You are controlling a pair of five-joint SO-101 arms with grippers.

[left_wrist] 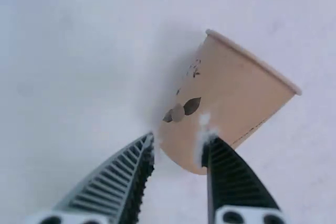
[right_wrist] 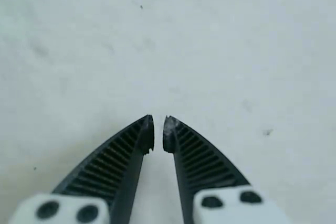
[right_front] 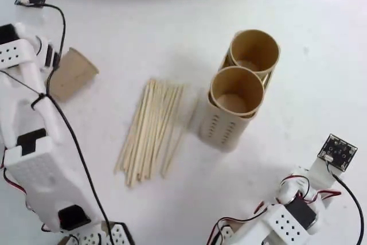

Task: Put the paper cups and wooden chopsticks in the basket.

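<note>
Step in hand, as judged: pick-up of the loose paper cup (left_wrist: 231,103), which lies on its side on the worktop (right_front: 172,27) at about 10 o'clock from the wooden chopsticks (right_front: 150,133). The left claw (left_wrist: 177,142) stands with its jaws apart at the cup's base end. One finger (left_wrist: 223,166) hovers over the cup wall close to the base, and the other sits just beside the base without touching it. The rim points away from the claw. The right claw (right_wrist: 158,129) has its tips all but together over bare worktop and holds nothing. The basket (right_front: 221,127) stands at 3 o'clock from the chopsticks, with two more cups (right_front: 237,93) apparently seated in it. Assessment: there is no purchase yet, the open claw being still above the cup. A sound grasp would call for the claw to go further along the cup so both jaws bracket the wall, then close lightly, since thin paper is likely to crush or fold. Risk noted: a cup on its side may roll or skid away from a one-sided push. The chopsticks are untouched and loosely fanned.
</note>
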